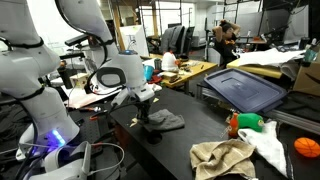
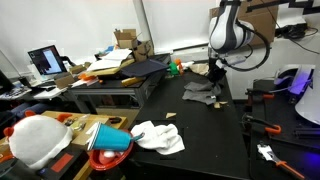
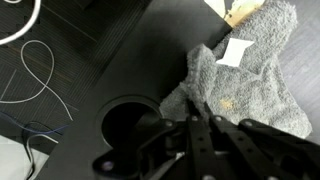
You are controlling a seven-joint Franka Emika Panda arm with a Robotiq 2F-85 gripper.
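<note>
My gripper (image 3: 205, 108) has its two fingers nearly closed, with a towel's edge between them. It holds the near edge of a crumpled grey towel (image 3: 250, 80) that lies on the black table (image 3: 110, 60). In both exterior views the gripper (image 1: 143, 100) (image 2: 216, 74) points down at the towel (image 1: 163, 120) (image 2: 203, 93). A white tag (image 3: 236, 50) lies on the towel's far part. A round cable hole (image 3: 125, 125) in the table is right beside the fingers.
A beige towel (image 1: 222, 157), a white cloth (image 1: 268, 140), an orange ball (image 1: 306, 147) and a green and orange bottle (image 1: 245, 122) lie on the table. A dark bin lid (image 1: 245, 88) stands behind. White cables (image 3: 35, 70) lie on the floor past the table's edge.
</note>
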